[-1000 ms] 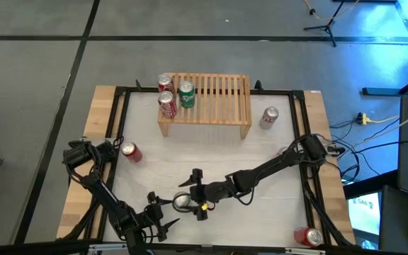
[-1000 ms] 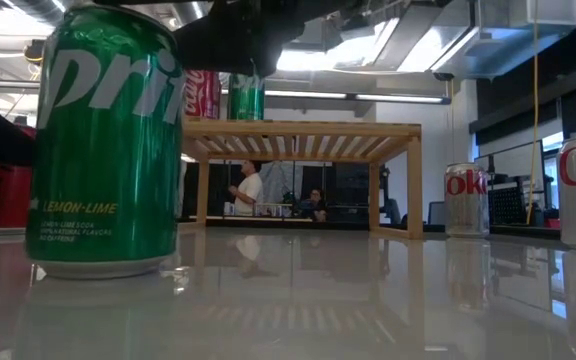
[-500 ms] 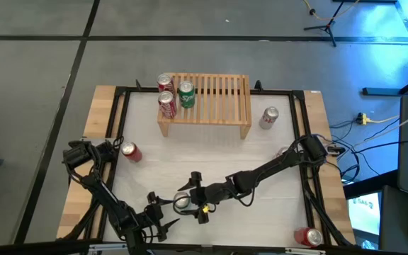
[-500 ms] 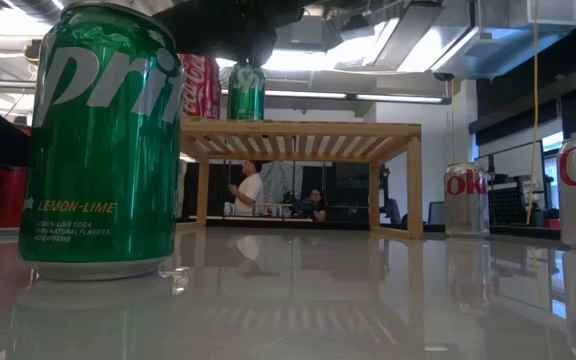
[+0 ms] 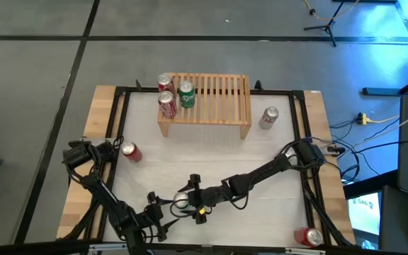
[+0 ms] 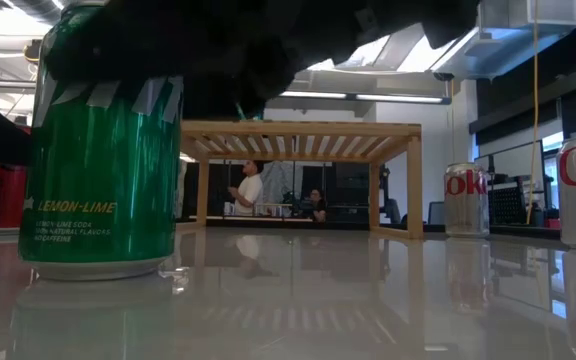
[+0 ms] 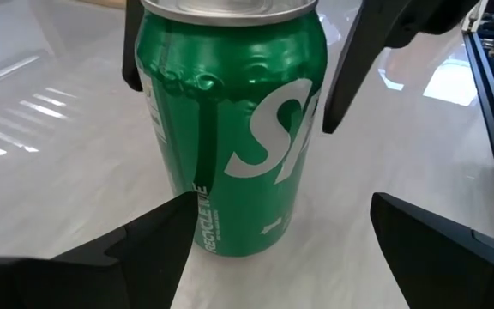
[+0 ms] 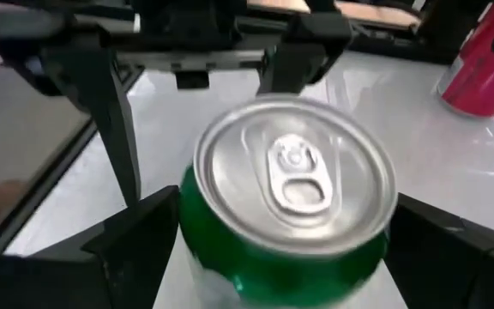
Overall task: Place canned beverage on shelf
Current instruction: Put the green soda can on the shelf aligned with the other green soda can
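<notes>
A green canned beverage (image 5: 181, 202) stands upright on the white table near its front edge. My right gripper (image 5: 190, 199) is open, one finger on each side of the can's top (image 8: 292, 172), and I see no contact. My left gripper (image 5: 160, 212) is open on the can's other side, its fingers low beside the can's body (image 7: 230, 129) and apart from it. The light-wood shelf (image 5: 214, 99) stands at the far side on its side legs. Two red cans (image 5: 166, 104) and a green one (image 5: 186, 94) are at its left end.
A silver can (image 5: 269, 117) stands on the table right of the shelf. One red can (image 5: 131, 151) stands at the left, and another (image 5: 308, 237) stands at the front right corner. A black frame (image 5: 119, 106) rims the table.
My right gripper has come down over the green can, still open. In the low view it now covers the can's upper part and hides the cans on the shelf. The can has stayed where it was.
</notes>
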`<state>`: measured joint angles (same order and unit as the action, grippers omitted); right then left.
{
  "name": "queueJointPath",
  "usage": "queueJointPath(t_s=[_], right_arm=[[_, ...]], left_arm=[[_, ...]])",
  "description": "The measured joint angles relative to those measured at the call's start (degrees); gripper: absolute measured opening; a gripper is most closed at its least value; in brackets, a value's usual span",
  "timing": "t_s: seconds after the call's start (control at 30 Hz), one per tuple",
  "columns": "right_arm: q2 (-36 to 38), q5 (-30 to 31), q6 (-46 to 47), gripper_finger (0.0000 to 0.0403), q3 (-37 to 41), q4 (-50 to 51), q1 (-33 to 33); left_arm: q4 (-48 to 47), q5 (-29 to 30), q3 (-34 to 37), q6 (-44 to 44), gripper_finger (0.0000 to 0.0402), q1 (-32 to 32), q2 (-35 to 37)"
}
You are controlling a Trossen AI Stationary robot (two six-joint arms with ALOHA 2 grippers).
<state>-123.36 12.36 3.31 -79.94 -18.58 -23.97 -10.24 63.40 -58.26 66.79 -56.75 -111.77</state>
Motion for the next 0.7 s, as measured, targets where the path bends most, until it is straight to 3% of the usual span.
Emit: queueJointPath(t_s=[0.23, 0.4, 0.7], right_arm=[[-1.63, 0.06, -0.77, 0.0354, -0.04, -4.12, 0.0], [-1.63, 1.03, -2.45, 0.029, -0.04, -4.64, -0.07], [1.09, 1.1, -6.02, 0.0287, 0.09, 0.01, 0.0]], left_arm=[[0.0, 0.07, 0.0, 0.02, 0.0337, 0.0, 0.0], [-0.01, 0.09, 0.0, 0.02, 0.0337, -0.02, 0.0], [0.63, -0.09, 0.0, 0.09, 0.0337, -0.13, 0.0]])
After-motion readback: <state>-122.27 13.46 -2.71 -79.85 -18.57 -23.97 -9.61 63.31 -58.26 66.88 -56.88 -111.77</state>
